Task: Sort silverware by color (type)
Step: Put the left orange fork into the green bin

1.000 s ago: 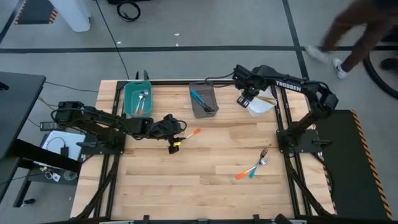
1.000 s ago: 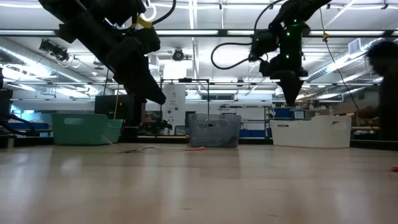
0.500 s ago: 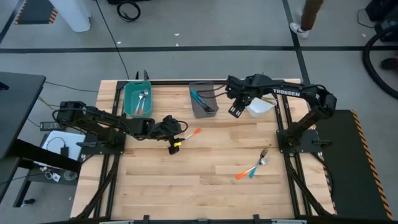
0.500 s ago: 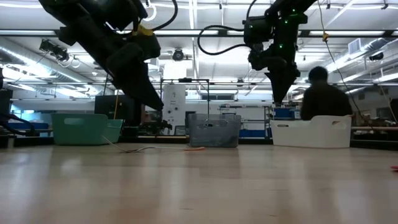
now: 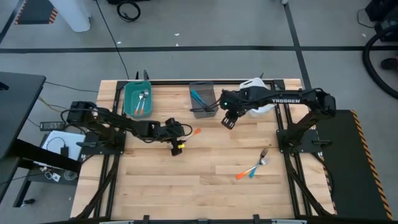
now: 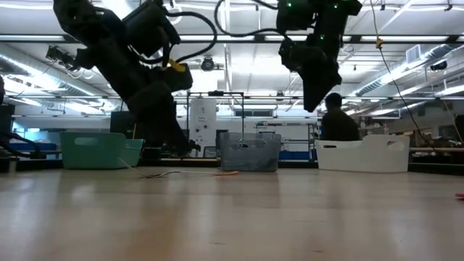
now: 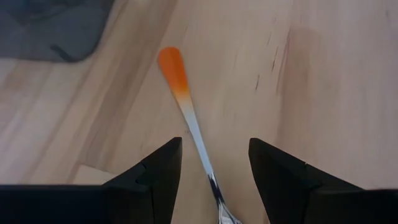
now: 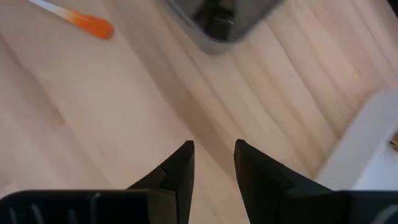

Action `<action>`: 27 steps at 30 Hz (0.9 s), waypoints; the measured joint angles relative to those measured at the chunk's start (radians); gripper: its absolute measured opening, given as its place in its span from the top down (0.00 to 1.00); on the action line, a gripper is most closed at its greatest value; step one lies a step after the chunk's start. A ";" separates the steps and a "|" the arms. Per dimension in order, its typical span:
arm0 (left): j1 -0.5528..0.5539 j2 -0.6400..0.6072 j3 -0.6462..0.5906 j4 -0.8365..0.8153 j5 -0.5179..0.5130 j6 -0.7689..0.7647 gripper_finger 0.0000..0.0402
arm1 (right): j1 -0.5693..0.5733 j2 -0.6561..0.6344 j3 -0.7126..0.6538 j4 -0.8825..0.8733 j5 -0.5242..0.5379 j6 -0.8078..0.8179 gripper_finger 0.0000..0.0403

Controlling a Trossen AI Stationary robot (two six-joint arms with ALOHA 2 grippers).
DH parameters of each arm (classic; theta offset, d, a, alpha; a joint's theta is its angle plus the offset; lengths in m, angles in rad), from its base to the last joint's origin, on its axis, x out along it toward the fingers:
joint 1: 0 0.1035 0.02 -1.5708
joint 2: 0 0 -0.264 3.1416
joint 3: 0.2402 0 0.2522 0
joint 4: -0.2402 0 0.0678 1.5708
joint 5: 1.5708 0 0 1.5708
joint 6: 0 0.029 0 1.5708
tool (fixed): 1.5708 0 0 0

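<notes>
A fork with an orange handle (image 7: 174, 67) lies flat on the wooden table, left of centre (image 5: 194, 132). My left gripper (image 7: 214, 149) is open and slants down over it, one finger on each side of the silvery shaft (image 7: 198, 138) without touching it. My right gripper (image 5: 227, 119) hangs open and holds nothing, high above the table just near of the grey bin (image 5: 203, 99). Two more forks, with orange (image 5: 243, 175) and blue (image 5: 255, 169) handles, lie loose at the near right.
Along the far edge stand a teal bin (image 5: 129, 99) holding forks, the grey bin with blue-handled forks, and a white bin (image 5: 259, 106). Bare wood spreads across the table's middle and near side. In the low view a person (image 6: 335, 123) shows behind the white bin.
My right gripper has swung from over the white bin toward the table's left and a little nearer, ending by the grey bin's near right corner. My left gripper has sunk toward the orange-handled fork, which has not moved. A person has passed behind the table.
</notes>
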 joint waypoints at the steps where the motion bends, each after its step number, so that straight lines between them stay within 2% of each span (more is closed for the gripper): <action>1: 0.000 0.008 0.000 0.002 0.000 -0.003 0.51 | 0.013 0.000 0.000 0.012 0.000 0.004 0.70; 11: 0.005 0.059 0.000 -0.007 0.000 -0.006 0.51 | 0.156 0.000 0.000 0.185 0.017 0.056 0.70; 24: 0.011 0.109 0.002 -0.009 0.003 -0.020 0.51 | 0.362 0.000 0.000 0.380 0.186 0.083 0.70; 27: 0.014 0.109 0.002 -0.017 0.005 -0.034 0.54 | 0.410 0.000 0.000 0.408 0.225 0.088 0.70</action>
